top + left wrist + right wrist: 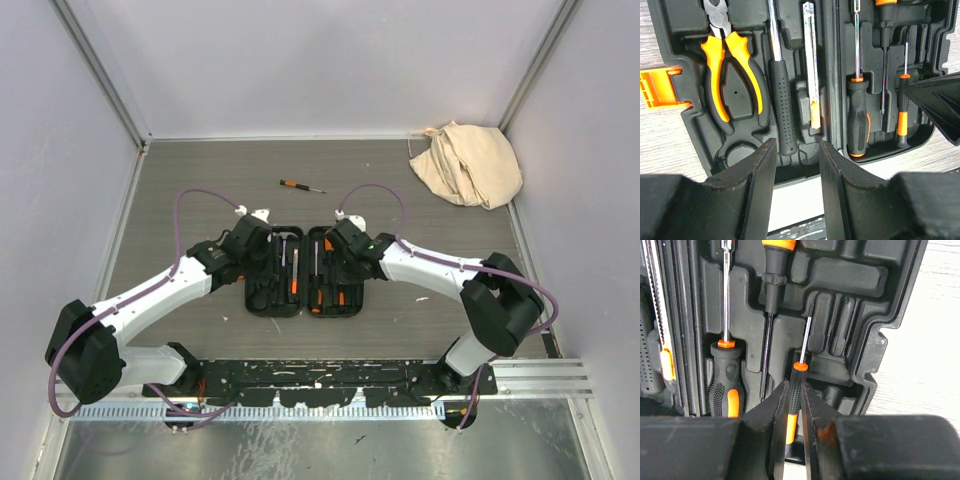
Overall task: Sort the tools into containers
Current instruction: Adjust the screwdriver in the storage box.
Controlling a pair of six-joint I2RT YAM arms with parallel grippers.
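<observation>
Orange-banded small screwdriver [796, 376] is clamped in my right pincer [795, 389], to seat it in its slot of the black case [875, 315]; my left pincer [797, 145] hangs released, empty

White arm links [150, 292], blk joints [500, 310], purple cables [205, 191], blk wedge-shaped gripper fingers [755, 190]

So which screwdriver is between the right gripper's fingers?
The thin precision screwdriver with the orange collar, rightmost in the black plastic case; the thicker rubber-handled ones lie further left.
</observation>
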